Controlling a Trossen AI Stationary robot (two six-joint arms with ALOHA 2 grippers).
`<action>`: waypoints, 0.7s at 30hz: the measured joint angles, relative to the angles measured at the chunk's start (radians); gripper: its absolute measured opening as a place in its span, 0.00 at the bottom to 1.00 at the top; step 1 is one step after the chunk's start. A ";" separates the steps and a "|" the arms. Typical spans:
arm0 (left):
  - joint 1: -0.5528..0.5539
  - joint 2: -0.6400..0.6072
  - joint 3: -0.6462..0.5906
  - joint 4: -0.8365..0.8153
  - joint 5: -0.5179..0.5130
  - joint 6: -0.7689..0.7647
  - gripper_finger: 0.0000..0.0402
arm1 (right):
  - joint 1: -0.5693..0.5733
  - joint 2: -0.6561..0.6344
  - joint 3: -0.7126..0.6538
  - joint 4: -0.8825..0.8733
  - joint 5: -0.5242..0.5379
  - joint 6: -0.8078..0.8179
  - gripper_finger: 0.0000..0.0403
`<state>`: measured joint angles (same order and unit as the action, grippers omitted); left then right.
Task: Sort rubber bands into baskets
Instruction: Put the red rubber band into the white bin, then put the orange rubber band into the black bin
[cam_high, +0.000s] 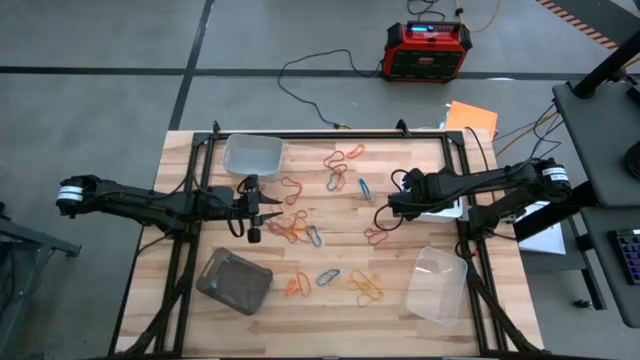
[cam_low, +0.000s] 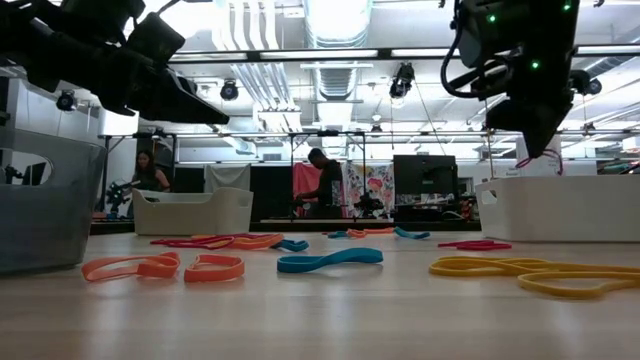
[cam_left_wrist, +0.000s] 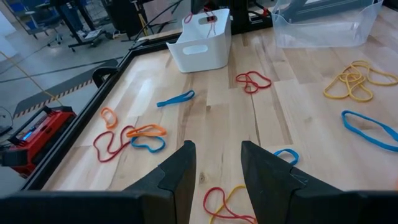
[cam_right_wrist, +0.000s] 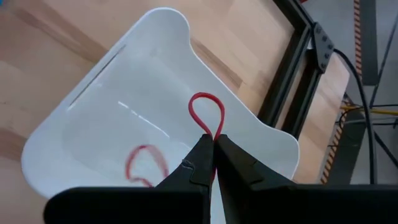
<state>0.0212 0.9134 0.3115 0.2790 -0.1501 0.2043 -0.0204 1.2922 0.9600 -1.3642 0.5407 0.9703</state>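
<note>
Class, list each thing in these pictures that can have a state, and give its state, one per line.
Right end effector: shut on a red rubber band, above the white basket.
White basket: holds one red band.
Left end effector: open, empty.
Clear basket: upright.

The floor (cam_high: 100, 40) is grey concrete with dark lines crossing it. At 12 o'clock from the wooden table (cam_high: 400, 310) a red-and-black box (cam_high: 427, 50) stands on the floor, and black cables (cam_high: 310, 75) run from it to the table edge. An orange sheet (cam_high: 472, 118) lies near the table corner at 1 o'clock. In the low view, the ceiling has pipes (cam_low: 260, 25) and lamps (cam_low: 402, 78). Two people (cam_low: 325, 180) stand far behind, near a dark screen (cam_low: 424, 180).
</note>
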 joint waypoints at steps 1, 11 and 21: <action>0.000 0.000 0.000 0.000 0.000 0.000 0.28 | 0.000 0.000 0.000 0.009 0.000 0.000 0.02; 0.000 0.000 0.000 0.017 0.000 0.022 0.28 | -0.045 0.000 -0.001 0.046 -0.070 0.025 0.10; 0.000 0.000 0.000 0.035 0.002 0.031 0.28 | -0.060 -0.002 -0.001 0.095 -0.017 0.002 0.31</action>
<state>0.0212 0.9134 0.3119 0.3145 -0.1486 0.2352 -0.0804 1.2907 0.9592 -1.2689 0.5239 0.9719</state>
